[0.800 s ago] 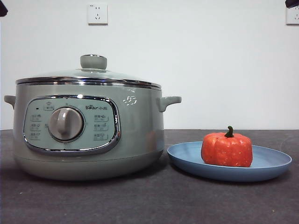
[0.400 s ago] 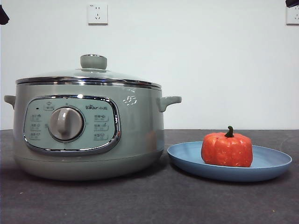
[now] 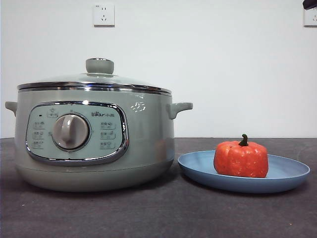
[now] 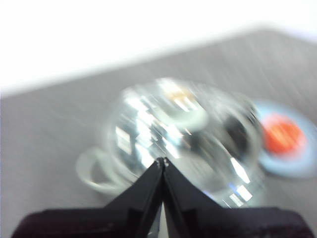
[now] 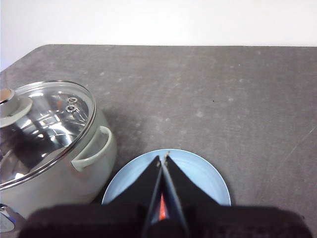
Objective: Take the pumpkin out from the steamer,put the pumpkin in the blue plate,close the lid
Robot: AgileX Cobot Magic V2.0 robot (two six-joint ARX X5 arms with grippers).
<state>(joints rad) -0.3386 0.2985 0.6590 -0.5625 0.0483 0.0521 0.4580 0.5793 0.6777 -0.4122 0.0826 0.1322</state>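
Observation:
The orange-red pumpkin [image 3: 241, 158] sits in the blue plate [image 3: 292, 174], to the right of the sage-green steamer [image 3: 143, 144]. The glass lid [image 3: 94, 82] rests flat on the steamer, with its knob [image 3: 99, 65] on top. My left gripper [image 4: 162, 160] is shut and empty, high above the steamer [image 4: 183, 134]; its view is blurred, with the pumpkin [image 4: 282, 136] off to one side. My right gripper [image 5: 163, 157] is shut and empty above the blue plate [image 5: 208, 173], and its jaws hide most of the pumpkin [image 5: 162, 206]. The lidded steamer [image 5: 49, 144] stands beside the plate.
Dark grey tabletop [image 3: 158, 213] runs in front of the pot and plate. A white wall with a socket [image 3: 103, 15] stands behind. A black arm tip [image 3: 310, 4] shows at the top right corner.
The black arm tip at the top left corner has left the front view. The blur in the left wrist view shows that arm in motion. Steamer, lid, pumpkin and plate stay put.

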